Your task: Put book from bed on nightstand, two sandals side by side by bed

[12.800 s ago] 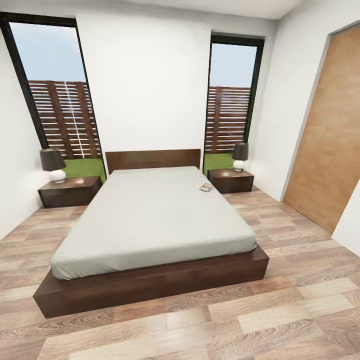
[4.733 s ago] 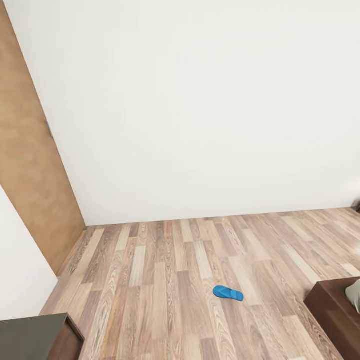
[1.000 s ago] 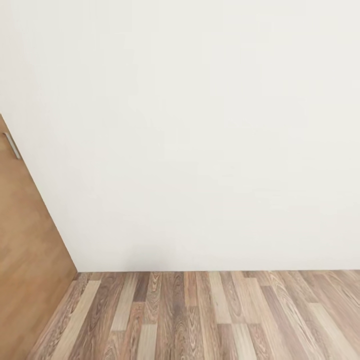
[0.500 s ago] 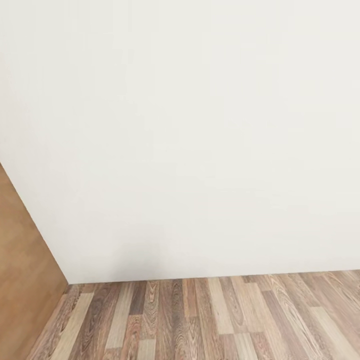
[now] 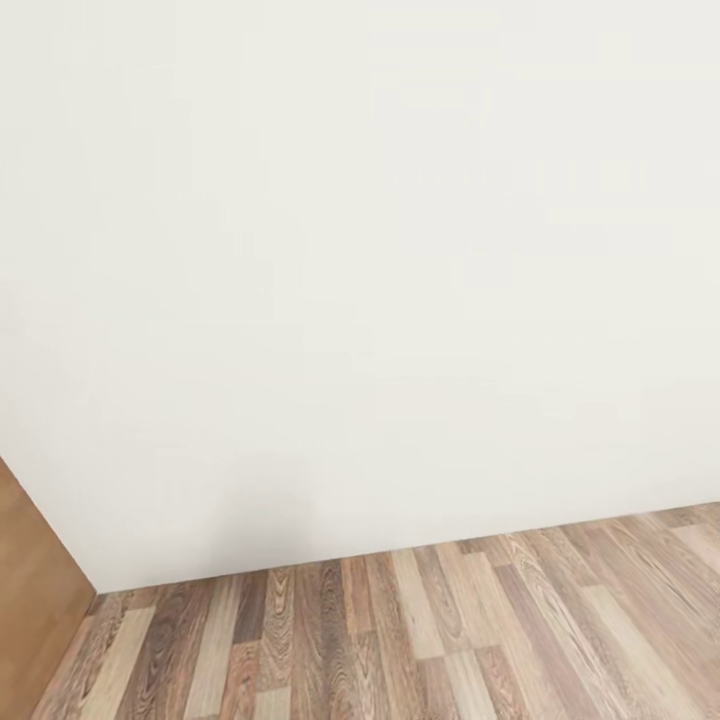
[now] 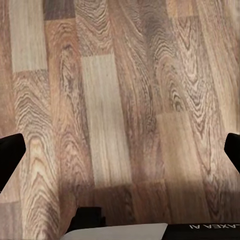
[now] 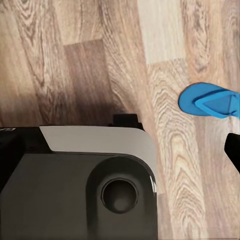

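One bright-blue sandal (image 7: 210, 102) lies flat on the wood-plank floor in the right wrist view, just beyond my base and to the side of my right gripper (image 7: 120, 150). A black fingertip (image 7: 234, 150) of that gripper shows at the frame edge, wide of the centre, with nothing held. My left gripper (image 6: 120, 155) hangs open over bare floor, its two black fingertips (image 6: 10, 155) far apart at both edges of the picture. The book, the bed and the nightstand are out of view.
A white wall (image 5: 380, 280) stands close ahead in the head view, above a strip of plank floor (image 5: 420, 640). The wooden door (image 5: 30, 610) shows at the lower left corner. My grey and white base (image 7: 80, 185) sits under the right wrist.
The whole head view has shifted: the door has slid further toward the left corner and the wall's foot now slants. That is the camera turning. No task thing has moved.
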You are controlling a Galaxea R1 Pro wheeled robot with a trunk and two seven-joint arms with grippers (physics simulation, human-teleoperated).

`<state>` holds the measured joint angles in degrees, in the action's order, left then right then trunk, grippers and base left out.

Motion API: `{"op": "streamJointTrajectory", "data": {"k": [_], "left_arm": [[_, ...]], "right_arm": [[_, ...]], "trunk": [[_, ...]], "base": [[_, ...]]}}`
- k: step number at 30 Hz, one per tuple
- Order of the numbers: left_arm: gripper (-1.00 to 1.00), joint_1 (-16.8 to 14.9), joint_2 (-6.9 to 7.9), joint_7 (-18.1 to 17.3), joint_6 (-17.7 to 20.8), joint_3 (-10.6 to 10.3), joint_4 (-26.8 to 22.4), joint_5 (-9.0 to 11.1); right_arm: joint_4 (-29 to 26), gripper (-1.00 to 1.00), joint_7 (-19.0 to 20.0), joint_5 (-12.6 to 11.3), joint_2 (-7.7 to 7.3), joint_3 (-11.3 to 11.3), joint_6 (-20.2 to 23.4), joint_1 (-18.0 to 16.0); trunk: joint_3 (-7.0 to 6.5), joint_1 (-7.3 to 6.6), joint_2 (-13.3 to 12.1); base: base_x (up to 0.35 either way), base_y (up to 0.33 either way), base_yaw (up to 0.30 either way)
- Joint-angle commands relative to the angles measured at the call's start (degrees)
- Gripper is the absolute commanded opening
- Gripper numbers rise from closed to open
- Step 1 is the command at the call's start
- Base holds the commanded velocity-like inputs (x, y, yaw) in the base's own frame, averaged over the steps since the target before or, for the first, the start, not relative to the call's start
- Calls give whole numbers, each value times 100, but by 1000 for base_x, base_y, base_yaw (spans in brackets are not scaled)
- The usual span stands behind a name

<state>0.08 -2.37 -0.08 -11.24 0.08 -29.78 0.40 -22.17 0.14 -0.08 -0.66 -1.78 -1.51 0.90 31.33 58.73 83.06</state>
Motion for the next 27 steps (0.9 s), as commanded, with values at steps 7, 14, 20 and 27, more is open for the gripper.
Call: {"op": "streamJointTrajectory", "data": {"k": [7, 14, 20, 27], "left_arm": [[100, 1, -1, -1, -10, 1, -5, 4], [100, 1, -1, -1, -10, 1, -6, 4], [100, 1, -1, -1, -10, 1, -6, 4], [100, 1, -1, -1, -11, 1, -7, 4]], "right_arm": [[-7, 100, 2, -1, 4, -15, -10, 2], [-7, 100, 0, -1, 4, -15, -9, 1], [-7, 100, 0, -1, 3, -15, -11, 2], [-7, 100, -1, -1, 3, -15, -10, 1]], "trunk": [[4, 0, 2], [4, 0, 2], [4, 0, 2], [4, 0, 2]], "base": [[0, 0, -213], [0, 0, -210], [18, 11, -206], [185, 126, -205]]}}
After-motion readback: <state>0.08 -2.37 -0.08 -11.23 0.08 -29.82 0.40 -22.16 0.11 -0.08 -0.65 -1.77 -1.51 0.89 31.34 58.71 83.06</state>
